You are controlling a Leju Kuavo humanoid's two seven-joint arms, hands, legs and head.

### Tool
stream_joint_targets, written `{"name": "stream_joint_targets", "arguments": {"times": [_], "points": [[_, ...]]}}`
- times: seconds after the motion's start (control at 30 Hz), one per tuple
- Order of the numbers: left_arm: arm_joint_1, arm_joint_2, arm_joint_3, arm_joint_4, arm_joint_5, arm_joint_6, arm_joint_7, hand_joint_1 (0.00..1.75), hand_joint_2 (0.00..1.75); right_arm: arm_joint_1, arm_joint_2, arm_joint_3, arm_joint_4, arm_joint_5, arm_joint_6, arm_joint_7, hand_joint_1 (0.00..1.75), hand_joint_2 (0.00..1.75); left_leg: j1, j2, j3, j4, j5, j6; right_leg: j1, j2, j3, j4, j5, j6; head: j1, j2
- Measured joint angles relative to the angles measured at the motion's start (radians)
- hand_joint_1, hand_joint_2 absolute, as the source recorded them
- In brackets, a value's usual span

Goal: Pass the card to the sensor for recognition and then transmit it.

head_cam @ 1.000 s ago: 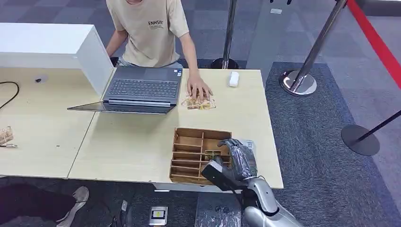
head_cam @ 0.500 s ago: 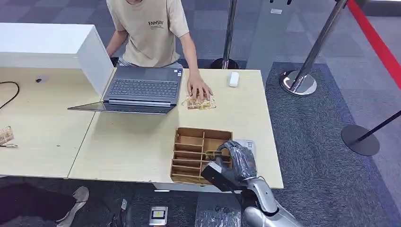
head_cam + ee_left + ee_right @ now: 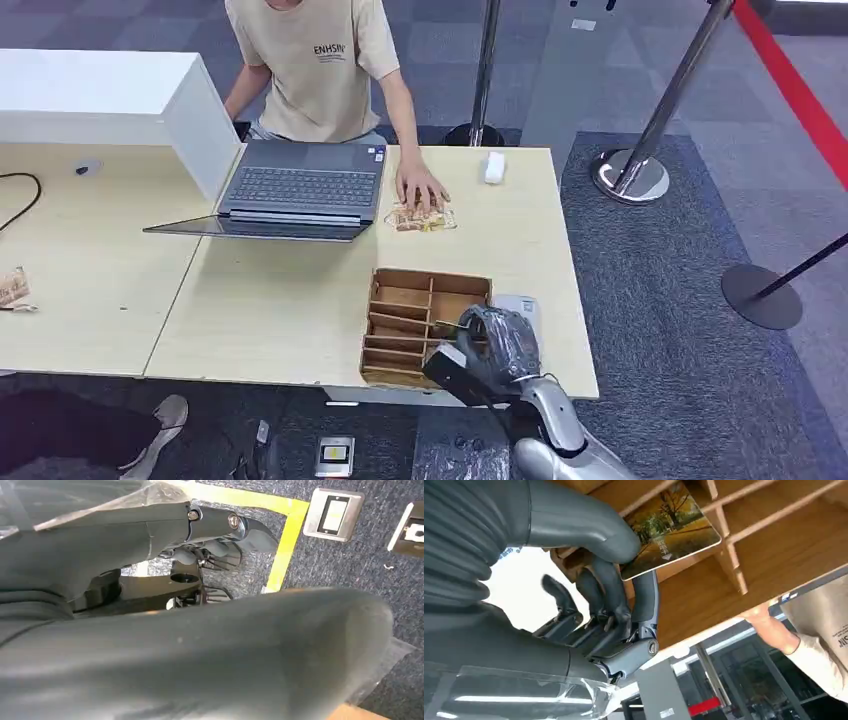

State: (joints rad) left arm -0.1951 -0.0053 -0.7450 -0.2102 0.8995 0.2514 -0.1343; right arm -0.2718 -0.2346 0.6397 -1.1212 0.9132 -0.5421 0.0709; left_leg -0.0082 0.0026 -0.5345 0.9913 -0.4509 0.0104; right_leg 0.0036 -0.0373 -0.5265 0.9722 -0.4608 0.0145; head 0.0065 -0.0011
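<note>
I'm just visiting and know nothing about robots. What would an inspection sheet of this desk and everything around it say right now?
Surface: pale wooden table, two sections joined.
Job's things: card with autumn tree picture, pinched by right hand over wooden divider tray; white sensor beside the tray.
Clutter: open laptop, white box, small white device, a second card under a person's hand.
Hands: right holds card; left not clearly seen.
Cables: black cable at the table's left edge.
Surroundings: grey carpet, stanchion posts, red belt.
</note>
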Motion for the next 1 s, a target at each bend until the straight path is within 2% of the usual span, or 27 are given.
{"name": "stream_joint_targets", "arguments": {"times": [0.23, 0.43, 0.6, 0.73, 0.87, 1.0], "points": [[0.000, 0.000, 0.000, 0.000, -0.004, 0.000, 0.001, 0.00, 0.00, -0.001, 0.000, 0.000, 0.001, -0.025, -0.006, -0.010, 1.75, 1.75, 0.000, 0.000, 0.000, 0.000, 0.000, 0.000, 0.000, 0.000, 0.000, 0.000, 0.001, 0.000, 0.000, 0.000], [0.001, 0.000, 0.000, 0.000, -0.010, 0.000, -0.004, 0.00, 0.00, -0.002, -0.001, -0.010, -0.020, -0.116, -0.013, -0.042, 1.75, 1.75, 0.000, 0.000, 0.000, 0.000, 0.000, 0.000, 0.000, 0.000, 0.000, 0.000, 0.001, 0.000, 0.000, 0.000], [0.004, 0.002, 0.000, 0.000, -0.022, -0.006, -0.012, 0.00, 0.00, -0.018, -0.007, -0.038, -0.134, -0.231, 0.042, -0.063, 1.75, 1.75, 0.000, 0.000, 0.000, 0.000, 0.001, -0.001, 0.000, 0.000, 0.000, 0.000, 0.001, 0.000, 0.000, 0.000], [0.006, 0.004, 0.000, 0.000, -0.034, -0.011, -0.017, 0.00, 0.00, -0.073, -0.019, -0.068, -0.264, -0.351, 0.098, -0.085, 1.75, 1.75, 0.000, 0.001, 0.000, 0.000, 0.001, -0.001, 0.000, 0.000, 0.000, 0.000, 0.002, 0.000, 0.000, 0.000], [0.005, 0.005, 0.000, 0.000, -0.057, -0.020, -0.014, 0.00, 0.00, -0.156, -0.034, -0.094, -0.349, -0.523, 0.198, -0.109, 1.75, 1.75, 0.000, 0.001, 0.000, 0.000, 0.002, -0.001, 0.000, 0.000, -0.001, 0.001, 0.003, -0.001, 0.000, 0.000], [0.000, 0.005, 0.000, 0.000, -0.071, -0.027, -0.007, 0.00, 0.00, -0.251, -0.047, -0.114, -0.390, -0.560, 0.246, -0.110, 1.75, 1.75, 0.000, 0.002, 0.000, 0.000, 0.002, -0.001, 0.000, 0.000, 0.000, 0.001, 0.003, 0.000, 0.000, 0.000]]}}
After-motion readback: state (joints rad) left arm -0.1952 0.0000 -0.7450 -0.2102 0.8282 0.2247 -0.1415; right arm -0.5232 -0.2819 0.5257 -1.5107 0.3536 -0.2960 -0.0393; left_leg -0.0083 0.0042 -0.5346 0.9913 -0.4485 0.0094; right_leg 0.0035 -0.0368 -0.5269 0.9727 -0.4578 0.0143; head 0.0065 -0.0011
